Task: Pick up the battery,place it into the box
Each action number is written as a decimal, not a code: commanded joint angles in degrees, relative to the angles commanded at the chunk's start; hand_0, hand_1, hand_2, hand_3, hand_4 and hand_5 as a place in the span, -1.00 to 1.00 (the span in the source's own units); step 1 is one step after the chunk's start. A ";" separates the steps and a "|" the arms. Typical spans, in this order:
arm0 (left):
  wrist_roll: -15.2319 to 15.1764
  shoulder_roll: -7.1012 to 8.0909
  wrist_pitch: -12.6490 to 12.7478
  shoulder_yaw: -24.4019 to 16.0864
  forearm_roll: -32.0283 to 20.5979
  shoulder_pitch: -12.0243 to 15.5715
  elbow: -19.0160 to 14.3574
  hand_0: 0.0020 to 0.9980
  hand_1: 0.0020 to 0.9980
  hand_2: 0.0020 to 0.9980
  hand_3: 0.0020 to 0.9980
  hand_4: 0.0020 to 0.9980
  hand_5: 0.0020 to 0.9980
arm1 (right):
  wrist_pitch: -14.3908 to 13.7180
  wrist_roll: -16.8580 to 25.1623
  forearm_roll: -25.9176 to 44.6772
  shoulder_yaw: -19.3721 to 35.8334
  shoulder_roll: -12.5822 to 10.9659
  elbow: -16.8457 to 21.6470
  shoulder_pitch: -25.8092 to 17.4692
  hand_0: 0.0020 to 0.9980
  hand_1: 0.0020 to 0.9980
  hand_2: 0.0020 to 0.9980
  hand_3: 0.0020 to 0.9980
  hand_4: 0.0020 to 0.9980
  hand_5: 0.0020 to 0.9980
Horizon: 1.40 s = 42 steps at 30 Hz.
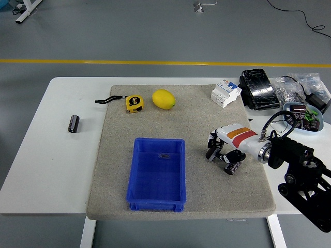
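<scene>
Battery [74,124]: you see it in the right hand, over the mat.
Box [156,175]: near front edge, holding nothing.
Right hand [226,151]: fingers curled, gripping the battery.

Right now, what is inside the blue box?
The blue box holds no object; only a small dark mark shows on its floor, probably a label or moulding. The battery is in the right hand, over the mat.
</scene>
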 joint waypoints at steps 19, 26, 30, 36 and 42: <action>0.27 0.23 -0.24 -0.36 0.59 0.25 -0.04 0.22 0.08 0.18 0.23 0.24 0.34 | 0.90 -1.10 -3.74 0.93 -0.36 18.63 3.07 -0.08 -0.16 -0.06 -0.05 0.33 -1.00; 0.27 0.24 -0.15 -0.34 0.50 0.48 -0.02 0.21 0.07 0.17 0.23 0.23 0.33 | 1.25 -0.47 -2.15 -4.35 -0.05 22.56 5.99 -0.05 -0.16 -0.06 -0.06 0.33 -1.00; 0.24 0.23 -0.04 -0.44 0.51 0.58 0.01 0.21 0.07 0.17 0.23 0.23 0.33 | 1.45 -0.47 -1.61 -7.85 -0.17 22.57 7.64 -0.04 -0.14 -0.04 -0.01 0.32 -1.00; 0.48 0.31 -0.28 -0.74 1.13 0.52 -0.05 0.21 0.06 0.16 0.23 0.23 0.33 | 2.19 -0.66 -1.10 -13.11 0.39 22.79 10.70 -0.01 -0.13 -0.02 -0.01 0.34 -0.97; 0.41 0.50 -0.23 -0.83 1.25 0.29 0.00 0.20 0.06 0.15 0.23 0.24 0.33 | 3.65 -1.05 -1.06 -16.21 1.09 23.06 13.04 0.03 -0.01 0.14 0.07 0.42 -0.87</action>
